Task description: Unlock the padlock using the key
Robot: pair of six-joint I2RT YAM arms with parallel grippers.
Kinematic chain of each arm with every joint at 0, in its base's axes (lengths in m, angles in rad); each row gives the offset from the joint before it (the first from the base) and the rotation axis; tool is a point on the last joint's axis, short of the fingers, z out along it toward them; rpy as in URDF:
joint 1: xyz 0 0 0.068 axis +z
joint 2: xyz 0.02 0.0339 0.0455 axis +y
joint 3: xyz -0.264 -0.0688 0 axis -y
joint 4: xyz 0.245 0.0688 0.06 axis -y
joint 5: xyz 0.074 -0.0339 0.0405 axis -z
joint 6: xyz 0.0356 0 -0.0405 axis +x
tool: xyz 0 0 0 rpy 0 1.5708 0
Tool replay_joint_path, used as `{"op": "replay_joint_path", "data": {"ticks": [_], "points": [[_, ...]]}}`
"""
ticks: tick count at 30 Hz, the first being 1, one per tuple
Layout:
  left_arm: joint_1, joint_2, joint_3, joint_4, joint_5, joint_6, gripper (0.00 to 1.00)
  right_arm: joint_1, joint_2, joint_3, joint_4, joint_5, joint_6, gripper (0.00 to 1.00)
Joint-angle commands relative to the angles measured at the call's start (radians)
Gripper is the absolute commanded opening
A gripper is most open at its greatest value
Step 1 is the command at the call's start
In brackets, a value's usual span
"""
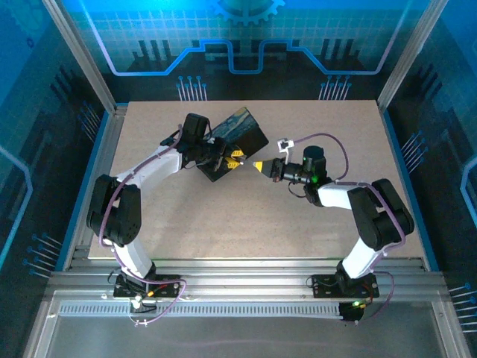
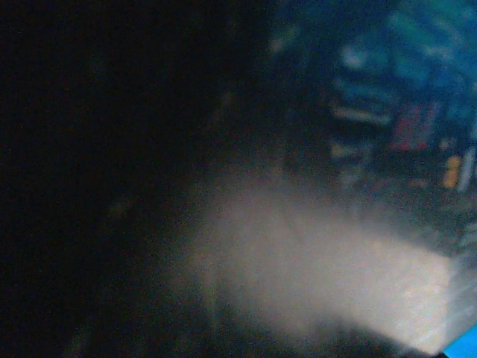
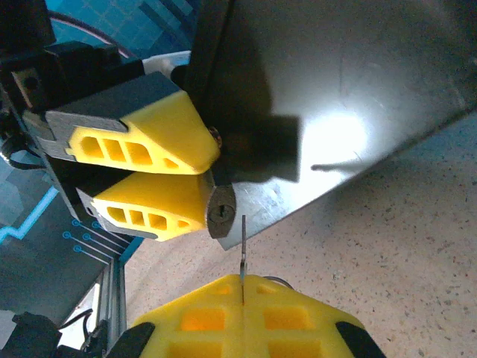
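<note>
Two steps look done: the left tool [image 3: 211, 177] has its yellow fingers clamped on the small grey metal padlock [image 3: 221, 212], keyhole end facing outward. The right tool [image 3: 242, 287] is closed tight on the thin silver metal key [image 3: 242, 242], whose blade sticks out from between its tips. The blade's point sits just beside the keyhole, a little off to one side and not yet inside. By my reading, aligning, inserting, turning and freeing the shackle all remain. The padlock is held just ahead of the right tool, above the speckled beige desk [image 3: 387, 246], with a dark glossy box [image 3: 335, 89] just beside the left tool. No brand, label or writing is legible on padlock, key or box
</note>
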Motion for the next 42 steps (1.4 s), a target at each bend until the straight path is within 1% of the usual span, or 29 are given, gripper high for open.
{"op": "replay_joint_path", "data": {"ticks": [1,6,14,20,42], "points": [[0.011,-0.032,0.009,0.019,0.054,-0.033,0.11,0.007,0.02,0.026,0.076,-0.026,0.021,0.0],[0.013,-0.033,0.008,0.021,0.055,-0.033,0.1,0.006,0.021,0.02,0.111,-0.046,0.032,0.0],[0.018,-0.035,0.011,0.02,0.049,-0.03,0.1,0.003,0.013,0.008,0.107,-0.049,0.028,0.0],[0.017,-0.039,0.012,0.024,0.05,-0.032,0.1,0.006,0.024,0.022,0.135,-0.055,0.049,0.0],[0.016,-0.047,0.012,0.034,0.054,-0.036,0.09,0.026,0.064,0.057,0.148,-0.059,0.058,0.0]]}}
